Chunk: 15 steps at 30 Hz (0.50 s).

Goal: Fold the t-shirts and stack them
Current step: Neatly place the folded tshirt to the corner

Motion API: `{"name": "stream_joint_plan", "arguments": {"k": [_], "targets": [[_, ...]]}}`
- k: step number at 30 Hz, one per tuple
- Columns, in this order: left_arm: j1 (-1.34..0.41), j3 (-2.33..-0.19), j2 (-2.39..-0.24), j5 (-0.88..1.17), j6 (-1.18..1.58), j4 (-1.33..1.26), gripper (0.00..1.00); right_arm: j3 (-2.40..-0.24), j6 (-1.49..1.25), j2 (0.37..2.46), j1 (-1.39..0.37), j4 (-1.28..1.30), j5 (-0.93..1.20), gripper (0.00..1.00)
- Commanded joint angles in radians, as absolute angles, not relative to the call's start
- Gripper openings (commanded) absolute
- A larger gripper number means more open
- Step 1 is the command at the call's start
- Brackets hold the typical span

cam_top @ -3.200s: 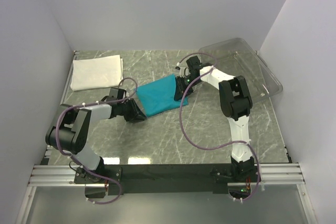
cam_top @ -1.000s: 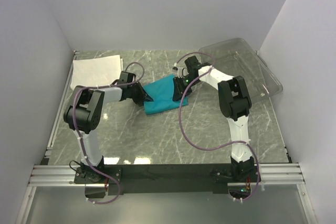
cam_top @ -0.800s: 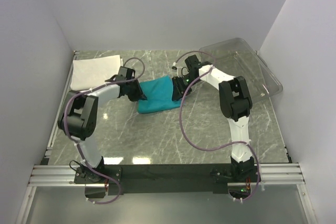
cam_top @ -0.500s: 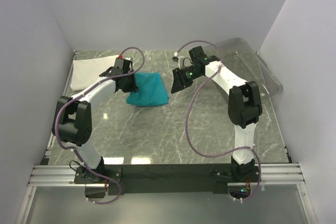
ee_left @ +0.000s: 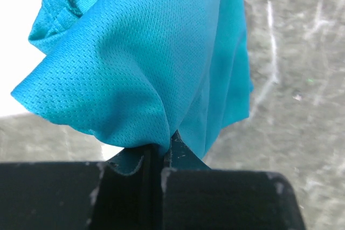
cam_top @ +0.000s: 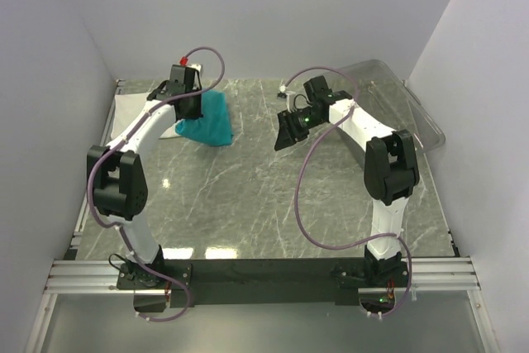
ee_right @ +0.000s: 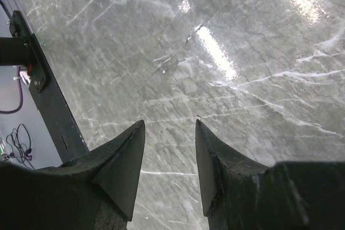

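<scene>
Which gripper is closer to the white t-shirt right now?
Left. The left gripper, shut on the teal t-shirt, is above the white t-shirt at its edge; the right gripper stands open, well apart.

Hanging t-shirt (ee_left: 135, 52): teal-blue, fine dotted mesh weave
Flat t-shirt (cam_top: 128, 112): plain white
Bench (cam_top: 273, 196): grey-green marble, white veins
Tray (cam_top: 397, 97): clear
Left tool (ee_left: 156, 153), right tool (ee_right: 170, 125): black
Cables (cam_top: 298, 204): purple

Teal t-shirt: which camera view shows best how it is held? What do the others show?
Left wrist: the teal t-shirt fills the view, its fabric pinched by the shut left gripper. Top external shows it small and bunched, hanging at that gripper. Right wrist shows none of it.
</scene>
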State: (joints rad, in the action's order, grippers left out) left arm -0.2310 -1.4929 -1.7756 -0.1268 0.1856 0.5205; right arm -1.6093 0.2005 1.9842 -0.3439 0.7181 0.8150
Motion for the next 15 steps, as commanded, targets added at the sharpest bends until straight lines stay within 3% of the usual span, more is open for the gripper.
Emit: {"name": "stream_joint_plan", "arguments": {"k": [1, 15], "targets": [[-0.21, -1.581, -1.818, -0.161, 0.071, 0.538, 0.0, -1.597, 0.218, 1.94, -0.337, 0.693, 0.845, 0.5], [-0.137, -1.772, -1.893, -0.137, -0.04, 0.58, 0.0, -1.506, 0.218, 1.95, -0.324, 0.64, 0.876, 0.5]]}}
